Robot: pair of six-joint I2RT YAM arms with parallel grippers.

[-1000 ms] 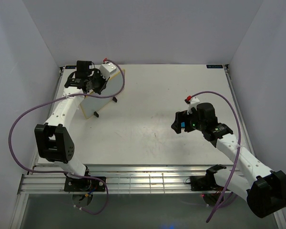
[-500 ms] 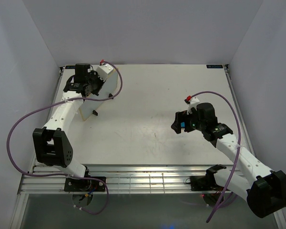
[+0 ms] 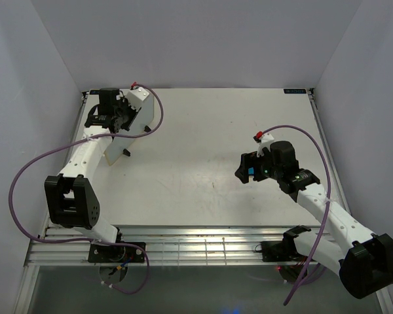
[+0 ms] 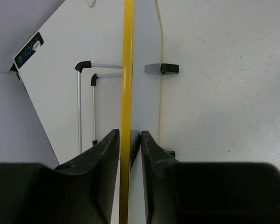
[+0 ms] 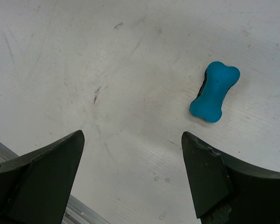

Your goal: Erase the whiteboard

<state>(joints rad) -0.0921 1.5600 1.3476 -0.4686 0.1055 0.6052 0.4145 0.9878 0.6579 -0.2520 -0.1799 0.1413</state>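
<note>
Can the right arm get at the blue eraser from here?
Probably yes: the right end effector hangs open above the table, and the eraser lies in the open just beyond it, nothing between.

Top view looks down from high behind the near edge over the whole surface [image 3: 216,163]. Left wrist view, close, runs edge-on along the far-left whiteboard [image 4: 127,70]; right wrist view looks down at the surface's right.
</note>
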